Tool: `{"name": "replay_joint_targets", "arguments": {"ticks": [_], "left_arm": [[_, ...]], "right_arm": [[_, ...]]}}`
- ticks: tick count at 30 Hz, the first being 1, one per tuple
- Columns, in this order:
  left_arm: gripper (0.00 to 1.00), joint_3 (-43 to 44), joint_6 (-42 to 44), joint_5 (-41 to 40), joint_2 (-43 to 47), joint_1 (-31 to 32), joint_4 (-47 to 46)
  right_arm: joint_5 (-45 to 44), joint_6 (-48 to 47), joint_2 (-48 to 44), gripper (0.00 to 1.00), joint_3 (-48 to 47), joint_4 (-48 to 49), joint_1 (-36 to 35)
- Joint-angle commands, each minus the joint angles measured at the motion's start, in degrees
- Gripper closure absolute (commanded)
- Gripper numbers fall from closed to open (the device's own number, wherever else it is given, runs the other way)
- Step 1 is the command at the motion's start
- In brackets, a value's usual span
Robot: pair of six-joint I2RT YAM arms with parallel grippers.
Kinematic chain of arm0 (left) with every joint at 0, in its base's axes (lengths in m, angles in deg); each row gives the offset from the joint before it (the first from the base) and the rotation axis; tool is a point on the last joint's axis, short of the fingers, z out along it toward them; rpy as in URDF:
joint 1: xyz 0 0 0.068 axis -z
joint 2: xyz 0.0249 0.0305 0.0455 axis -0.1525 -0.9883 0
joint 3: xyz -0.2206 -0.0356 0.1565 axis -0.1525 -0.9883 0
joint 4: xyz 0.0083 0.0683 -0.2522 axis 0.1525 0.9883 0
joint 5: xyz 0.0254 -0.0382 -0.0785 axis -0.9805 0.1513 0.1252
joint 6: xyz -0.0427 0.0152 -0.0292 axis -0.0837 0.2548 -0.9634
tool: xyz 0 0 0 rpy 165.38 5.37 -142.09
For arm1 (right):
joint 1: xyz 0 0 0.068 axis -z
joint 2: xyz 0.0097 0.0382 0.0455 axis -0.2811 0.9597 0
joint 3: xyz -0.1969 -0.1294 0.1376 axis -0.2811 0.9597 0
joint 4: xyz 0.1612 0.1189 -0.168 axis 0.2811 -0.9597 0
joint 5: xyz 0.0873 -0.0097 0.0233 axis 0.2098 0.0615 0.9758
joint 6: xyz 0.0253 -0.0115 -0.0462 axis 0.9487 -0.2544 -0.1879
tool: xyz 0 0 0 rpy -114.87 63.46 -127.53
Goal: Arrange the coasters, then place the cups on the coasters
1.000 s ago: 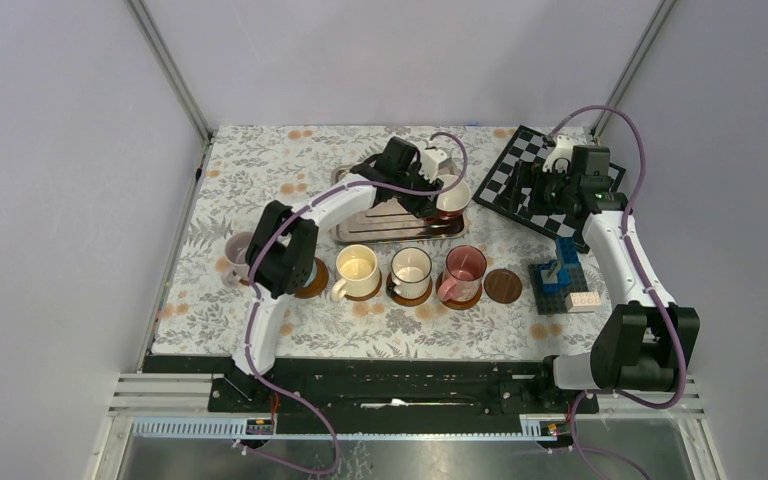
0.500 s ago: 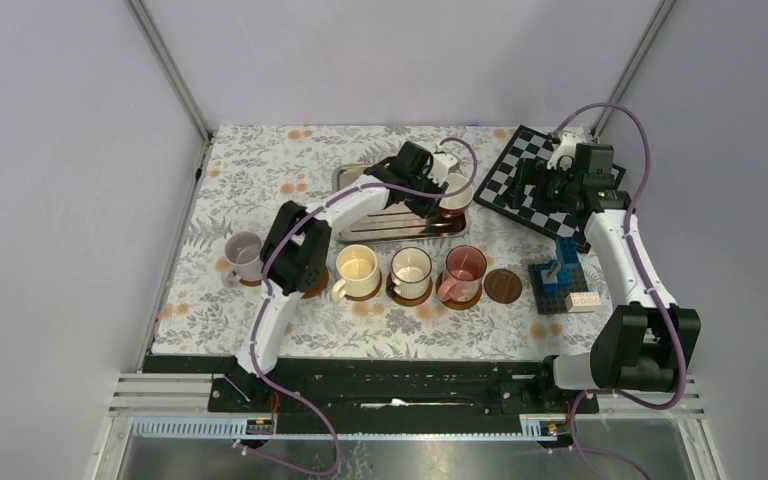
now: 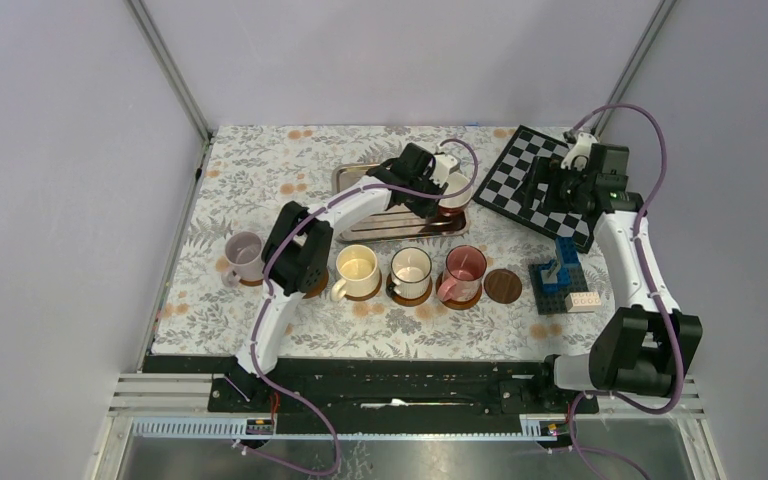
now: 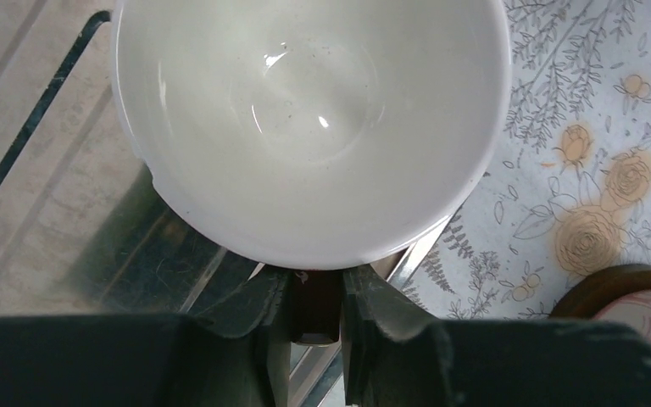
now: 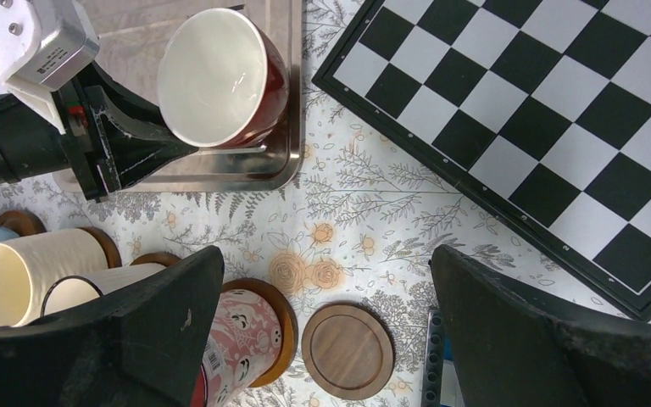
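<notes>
With the left fingers [image 4: 271, 339] pinched on the handle of the dark red, white-lined ceramic mug [image 5: 220, 76] at the right end of the silver metal tray [image 5: 281, 165] and the right fingers [image 5: 136, 339] wide and empty, the pickup seems in hand, next needing a lift to the bare round wooden coaster [image 5: 347, 350].

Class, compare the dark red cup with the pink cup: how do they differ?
The dark red cup sits on the metal tray; the pink cup stands on a coaster. The left gripper pinches the dark red cup's handle; the pink cup is untouched. Both have handles.
</notes>
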State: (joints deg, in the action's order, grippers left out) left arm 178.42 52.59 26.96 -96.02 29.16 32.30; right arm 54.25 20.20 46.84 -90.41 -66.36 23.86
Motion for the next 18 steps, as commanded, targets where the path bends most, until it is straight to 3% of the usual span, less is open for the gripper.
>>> {"name": "replay_joint_targets", "arguments": {"ticks": [1, 10, 18], "left_arm": [[1.0, 2.2, -0.6, -5.7, 6.0, -0.5, -5.8], [1.0, 6.2, -1.5, -7.3, 11.3, -0.8, -9.6], [1.0, 2.4, -6.2, -5.8, 19.5, 0.1, -17.0]], "right_arm": [[1.6, -0.5, -2.9, 0.01, -2.4, 0.5, 1.7], [3.8, 2.4, -4.1, 0.0, -2.7, 2.2, 5.1], [5.5, 4.1, -4.1, 0.0, -3.7, 3.3, 9.2]]}}
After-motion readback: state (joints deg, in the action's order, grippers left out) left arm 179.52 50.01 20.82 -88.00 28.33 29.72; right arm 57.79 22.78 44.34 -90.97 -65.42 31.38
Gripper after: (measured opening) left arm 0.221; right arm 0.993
